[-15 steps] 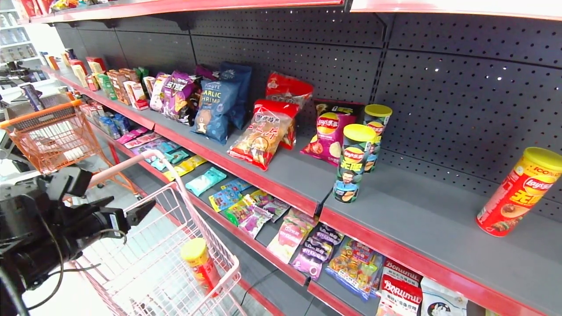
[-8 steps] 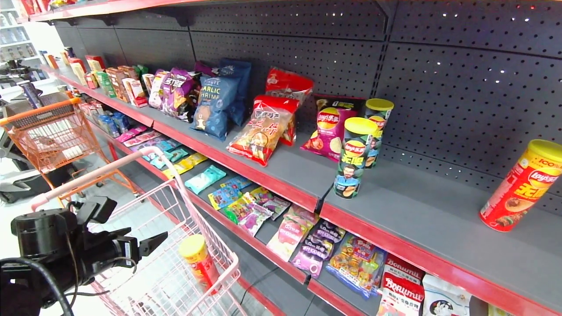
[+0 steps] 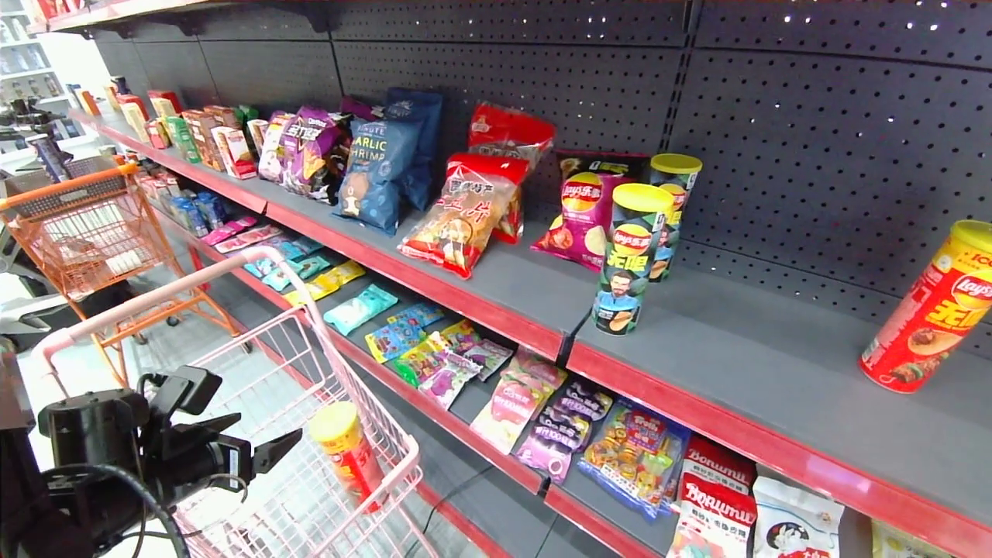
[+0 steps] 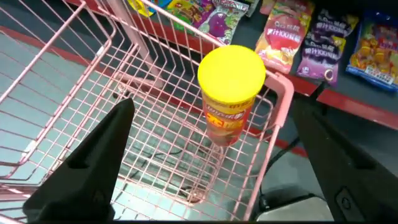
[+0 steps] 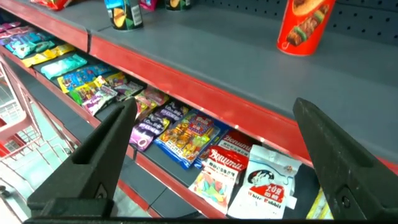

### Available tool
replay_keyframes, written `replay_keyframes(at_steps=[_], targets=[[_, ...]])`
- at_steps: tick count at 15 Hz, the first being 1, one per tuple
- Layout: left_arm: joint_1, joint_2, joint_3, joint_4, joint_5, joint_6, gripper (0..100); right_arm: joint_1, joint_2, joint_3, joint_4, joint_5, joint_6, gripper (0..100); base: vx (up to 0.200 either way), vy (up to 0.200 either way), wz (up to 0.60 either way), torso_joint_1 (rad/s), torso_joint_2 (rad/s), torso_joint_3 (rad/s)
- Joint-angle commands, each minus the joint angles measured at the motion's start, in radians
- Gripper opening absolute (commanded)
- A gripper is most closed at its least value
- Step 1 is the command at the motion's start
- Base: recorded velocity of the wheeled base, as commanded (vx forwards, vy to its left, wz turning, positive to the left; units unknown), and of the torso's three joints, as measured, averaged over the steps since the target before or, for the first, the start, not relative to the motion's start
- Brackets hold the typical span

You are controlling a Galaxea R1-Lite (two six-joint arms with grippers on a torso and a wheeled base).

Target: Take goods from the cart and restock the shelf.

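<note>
A pink cart (image 3: 404,448) of thin wire mesh with a rounded tubular rim is seen beside the shelf (image 3: 736,372). One item is held in it: a cylindrical canister (image 3: 347,453) with a smooth yellow lid and a red-and-yellow printed body, set upright in the basket corner nearest the shelf. The left gripper (image 3: 269,428), made of black angular parts, is held over the cart basket with its fingers spread wide and nothing between them. In the left wrist view the canister is framed in the gap, farther off and apart from both fingers. The right gripper (image 5: 216,106) is likewise spread and nothing is held in it; it is placed before the shelf's red front edge. The shelf is formed of flat grey boards with a glossy red lip and is backed by a dark perforated panel (image 3: 814,155). On the board, a tall red canister (image 3: 926,310) with a yellow lid is set well apart from two dark canisters (image 3: 629,260), also yellow-lidded, one placed behind the other. Beside these, crinkled glossy bags are propped: a magenta bag (image 3: 581,221), a red-and-clear bag (image 3: 457,225) and a blue bag (image 3: 376,174). On the lower shelf (image 3: 496,488), flat shiny packets (image 3: 434,364) are laid in rows. An orange wire cart (image 3: 85,232) is parked farther down the aisle.
</note>
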Motion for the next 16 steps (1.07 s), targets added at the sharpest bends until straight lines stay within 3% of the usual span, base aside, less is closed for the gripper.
replay_keyframes(at_steps=[1,8,16], targets=[[0.001,0.107,0.053,-0.094,-0.004,0.005,100,0.0,0.001,0.0,0.0,0.002,-0.001,100,0.0,0.0,0.0,-0.149,0.34,0.193],[0.001,0.144,0.047,-0.123,-0.016,0.007,100,0.0,0.001,0.0,0.0,0.002,-0.001,100,0.0,0.0,0.0,-0.144,0.35,0.197],[-0.007,0.222,-0.039,-0.123,-0.042,0.016,100,0.0,0.001,0.0,0.0,0.002,-0.001,100,0.0,0.0,0.0,-0.007,0.02,0.012]])
